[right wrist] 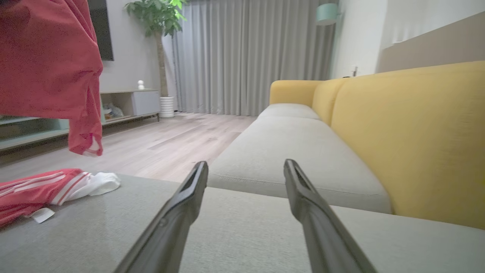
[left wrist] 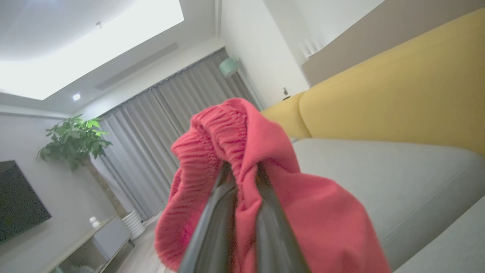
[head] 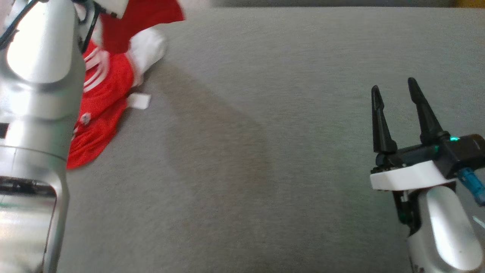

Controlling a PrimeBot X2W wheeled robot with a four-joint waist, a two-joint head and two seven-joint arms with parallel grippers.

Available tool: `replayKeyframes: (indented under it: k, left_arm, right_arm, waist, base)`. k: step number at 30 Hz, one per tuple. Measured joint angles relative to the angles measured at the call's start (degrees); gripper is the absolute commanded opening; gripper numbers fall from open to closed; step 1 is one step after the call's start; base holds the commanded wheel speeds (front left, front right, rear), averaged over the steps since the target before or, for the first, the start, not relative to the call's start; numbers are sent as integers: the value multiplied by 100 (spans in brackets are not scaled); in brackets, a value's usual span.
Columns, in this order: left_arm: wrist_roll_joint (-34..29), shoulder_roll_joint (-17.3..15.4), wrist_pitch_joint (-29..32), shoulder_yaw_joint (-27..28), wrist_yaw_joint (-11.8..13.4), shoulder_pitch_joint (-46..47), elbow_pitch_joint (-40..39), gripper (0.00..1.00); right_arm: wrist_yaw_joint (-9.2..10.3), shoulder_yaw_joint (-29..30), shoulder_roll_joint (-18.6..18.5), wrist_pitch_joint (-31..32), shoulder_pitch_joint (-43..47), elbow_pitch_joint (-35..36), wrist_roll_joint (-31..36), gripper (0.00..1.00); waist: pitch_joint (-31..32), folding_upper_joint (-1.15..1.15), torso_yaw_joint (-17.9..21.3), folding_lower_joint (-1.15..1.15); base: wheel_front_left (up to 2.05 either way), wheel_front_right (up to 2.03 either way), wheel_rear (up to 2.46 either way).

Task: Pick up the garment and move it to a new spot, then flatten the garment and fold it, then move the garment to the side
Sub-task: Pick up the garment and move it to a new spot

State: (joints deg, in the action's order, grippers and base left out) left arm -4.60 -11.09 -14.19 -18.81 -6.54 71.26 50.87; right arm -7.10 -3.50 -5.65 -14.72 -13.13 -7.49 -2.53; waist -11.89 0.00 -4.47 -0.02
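Red soft garment with white stripes [head: 102, 94] hangs from the left gripper [left wrist: 244, 178], pinched tight by its stretchy edge for lifting. Its low end lies at the grey cushion's [head: 265, 151] far left corner. The right gripper [head: 394, 85] hovers spread wide near the right edge, empty.

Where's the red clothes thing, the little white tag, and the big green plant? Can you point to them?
red garment [head: 110, 87]: head view, on its red cloth beside the white stripes.
white tag [head: 138, 101]: head view, on the tag's middle.
plant [right wrist: 155, 15]: right wrist view, on its green leaves.
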Motion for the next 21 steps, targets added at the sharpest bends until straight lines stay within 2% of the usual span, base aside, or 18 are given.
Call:
replayKeyframes:
  k: [2, 3, 4, 9, 10, 16, 21]
  left_arm:
    - [-68, -1, 2, -110, -2, 1, -237, 0]
    - [-127, 37, 60, -221, -3, 1, -436, 0]
    - [-153, 94, 104, -309, -4, 2, -526, 0]
    - [-220, 321, 298, -731, -53, 1, -692, 0]
    - [-220, 321, 298, -731, -53, 1, -692, 0]
    - [-277, 584, 248, -1376, -63, -158, -621, 0]
    - [-116, 768, 71, -1885, -104, -1195, -254, 0]
  right_arm:
    - [0, -48, 69, 0, 16, -32, -1, 100]
    - [0, -119, 141, 0, 35, -45, -21, 100]
    - [0, -146, 162, 0, 45, -44, -49, 100]
    - [0, -224, 202, 0, 49, -36, -160, 100]
    - [0, -224, 202, 0, 49, -36, -160, 100]
    - [0, -400, 220, 0, 46, -40, -453, 100]
    - [0, -482, 225, 1, 35, -75, -555, 100]
  waist:
    - [114, 0, 295, 1]
    - [206, 0, 616, 0]
    - [242, 0, 776, 1]
    - [333, 0, 1576, 1]
    - [333, 0, 1576, 1]
    - [212, 0, 2313, 1]
    - [-102, 0, 2489, 4]
  base:
    - [0, 0, 0]
    - [0, 0, 0]
    - [0, 0, 0]
    - [0, 0, 0]
    - [0, 0, 0]
    - [0, 0, 0]
    - [0, 0, 0]
